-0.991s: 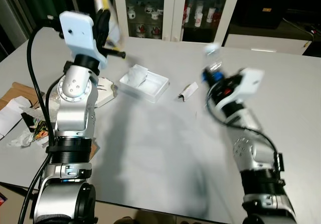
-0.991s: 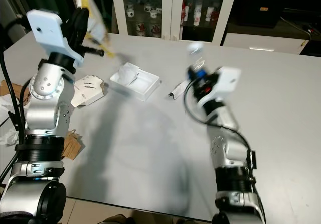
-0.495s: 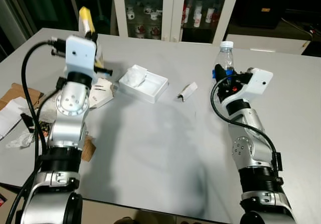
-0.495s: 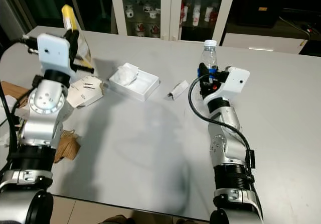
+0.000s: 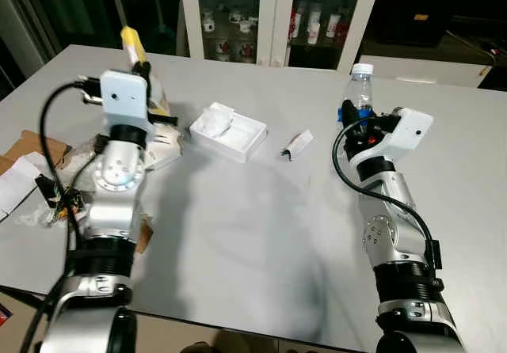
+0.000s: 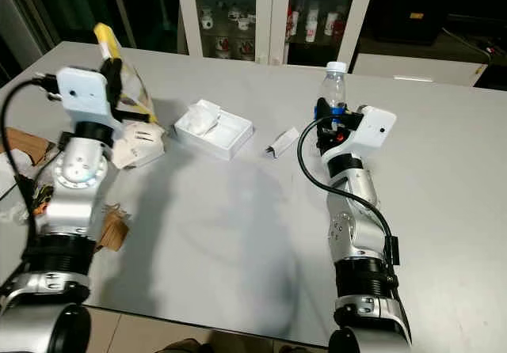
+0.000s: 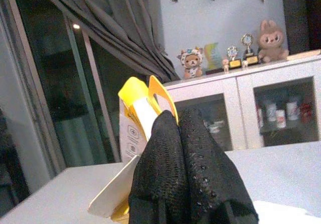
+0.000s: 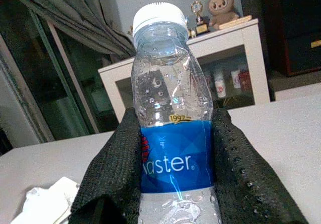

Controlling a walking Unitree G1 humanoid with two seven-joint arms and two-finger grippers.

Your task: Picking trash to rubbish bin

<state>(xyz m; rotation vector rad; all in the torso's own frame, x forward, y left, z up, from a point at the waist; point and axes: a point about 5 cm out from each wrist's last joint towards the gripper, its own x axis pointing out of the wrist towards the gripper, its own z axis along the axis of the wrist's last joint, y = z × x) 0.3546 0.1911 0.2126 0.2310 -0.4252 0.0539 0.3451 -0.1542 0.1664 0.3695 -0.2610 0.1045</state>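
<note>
My right gripper [image 8: 170, 169] is shut on a clear plastic water bottle [image 5: 358, 96] with a blue label and white cap, held upright above the table's right side. My left gripper [image 7: 180, 133] is shut on a flattened yellow-and-white carton [image 5: 135, 52], raised over the table's left side. A white open box [image 5: 230, 131] with crumpled paper inside lies mid-table. A small folded paper scrap [image 5: 297, 143] lies between that box and the bottle.
Torn cardboard, wrappers and paper [image 5: 32, 187] litter the grey table's [image 5: 253, 234] left edge. A white cabinet with glass doors [image 5: 277, 13] stands behind the table. A small white printed box lies under my left arm.
The left arm has come down from a raised, blurred pose. The left gripper with the carton has sunk lower; the right gripper with the bottle has steadied upright.
</note>
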